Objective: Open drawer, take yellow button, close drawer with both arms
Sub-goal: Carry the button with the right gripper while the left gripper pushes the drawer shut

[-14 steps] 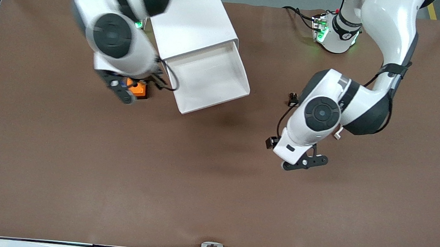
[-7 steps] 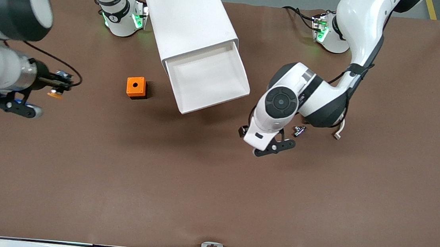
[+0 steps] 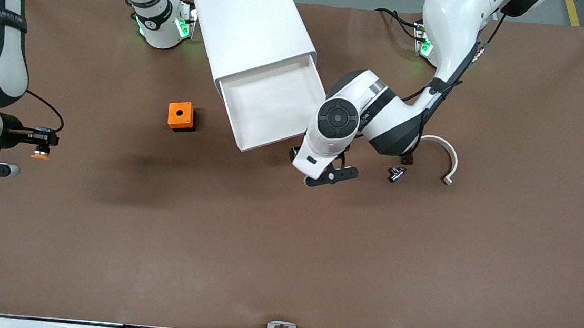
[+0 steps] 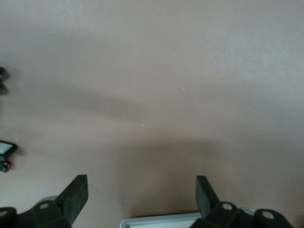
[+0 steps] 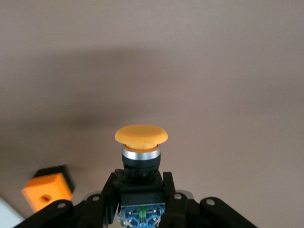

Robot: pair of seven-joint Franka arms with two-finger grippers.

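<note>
The right gripper [image 3: 42, 147] is seen at about nine o'clock in the front view, raised over the brown surface [image 3: 283, 258] at the right arm's end. Its jaws are pressed onto the dark body of the button [image 5: 141, 151], whose orange-yellow cap [image 3: 39, 155] points away from the wrist.

The left gripper [image 3: 300, 160] is held over the surface just beside the nearest corner of the drawer [image 3: 270, 106], at roughly the centre of the dial. Its jaws are spread wide and nothing is held between them, as the left wrist view shows [image 4: 140, 199].

Toward three o'clock from it, a small metal part [image 3: 397, 173] is found on the surface, with a curved white strip [image 3: 448, 156] near it.

An orange cube [image 3: 180, 115] with a round black hole is set on the surface toward the right arm's end from the drawer, apart from it.

The drawer is pulled out of the white cabinet [image 3: 251, 23] at twelve o'clock, and its tray is seen bare.
</note>
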